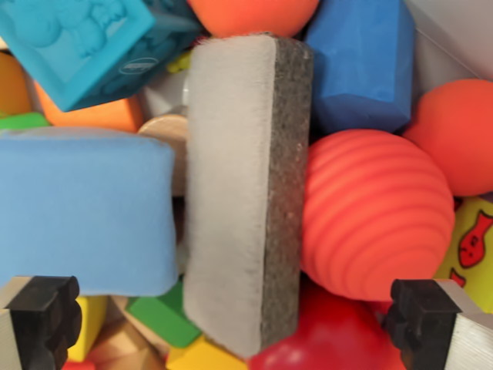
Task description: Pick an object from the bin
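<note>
Between the spread hand (231, 324) fingers, upright grey sponge (243, 193) with gritty dark edge; ribbed orange ball (377, 216) beside it

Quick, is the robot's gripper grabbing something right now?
Gripper: open, holding nothing; its fingers sit wide apart, either side of the grey sponge.

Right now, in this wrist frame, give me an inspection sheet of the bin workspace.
Surface: bin floor hidden under toys; pale wall at upper right.
Job's things: upright grey sponge block centred between the claw tips; ribbed orange ball and light blue foam block flank it.
Clutter: teal embossed cube, dark blue foam piece, smooth orange ball, red ball.
Claw: open, empty.
Cables: nothing seen.
Surroundings: nothing seen.
</note>
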Available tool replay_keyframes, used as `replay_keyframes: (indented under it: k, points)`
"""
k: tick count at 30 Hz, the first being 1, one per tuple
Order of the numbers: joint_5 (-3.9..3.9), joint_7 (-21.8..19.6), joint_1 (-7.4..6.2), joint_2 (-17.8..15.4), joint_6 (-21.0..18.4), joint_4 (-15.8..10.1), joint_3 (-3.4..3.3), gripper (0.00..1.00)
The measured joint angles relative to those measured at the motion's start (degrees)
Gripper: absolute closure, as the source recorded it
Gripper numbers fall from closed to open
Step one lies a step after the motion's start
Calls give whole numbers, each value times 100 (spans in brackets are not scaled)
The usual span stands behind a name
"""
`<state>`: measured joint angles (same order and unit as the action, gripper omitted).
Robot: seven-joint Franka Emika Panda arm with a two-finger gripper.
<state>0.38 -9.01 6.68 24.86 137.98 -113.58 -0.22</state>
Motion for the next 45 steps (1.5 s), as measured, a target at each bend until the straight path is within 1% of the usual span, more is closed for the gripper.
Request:
replay_keyframes:
  k: [15, 22, 30, 31, 45]
  points:
    - [0, 3, -1, 549, 563, -7, 3, 0]
    - [0, 3, -7, 704, 719, 13, 7, 0]
    - [0, 3, -9, 750, 788, 30, 7, 0]
    - [0, 3, -9, 755, 794, 33, 7, 100]
    - [0, 5, -8, 780, 812, 46, 3, 100]
